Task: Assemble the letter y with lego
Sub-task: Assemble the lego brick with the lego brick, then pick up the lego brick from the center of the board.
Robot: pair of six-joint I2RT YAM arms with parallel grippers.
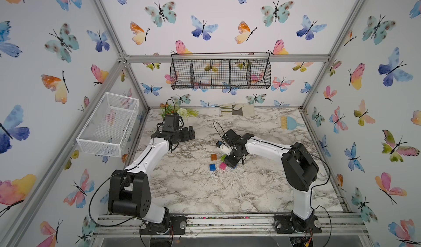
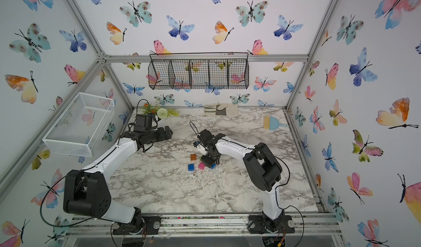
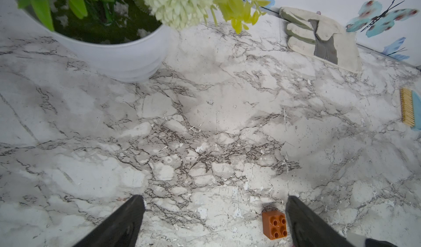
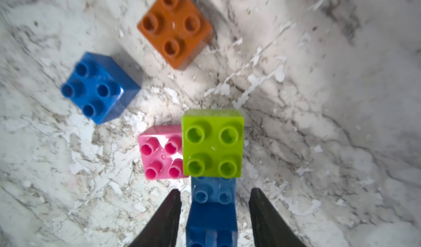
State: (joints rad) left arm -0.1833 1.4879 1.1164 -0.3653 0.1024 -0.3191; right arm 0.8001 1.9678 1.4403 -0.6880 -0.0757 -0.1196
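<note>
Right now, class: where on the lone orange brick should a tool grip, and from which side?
Grip the orange brick by two opposite flat side walls, coming straight down from above. It sits flat, studs up, and stands alone, so its walls look free.

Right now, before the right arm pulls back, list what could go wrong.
The right gripper closely straddles the dark blue brick; a skewed retreat may snag it and drag the joined bricks along.
The lime green brick sits on the light blue brick, beside the pink brick; any shove could knock that one askew.
</note>
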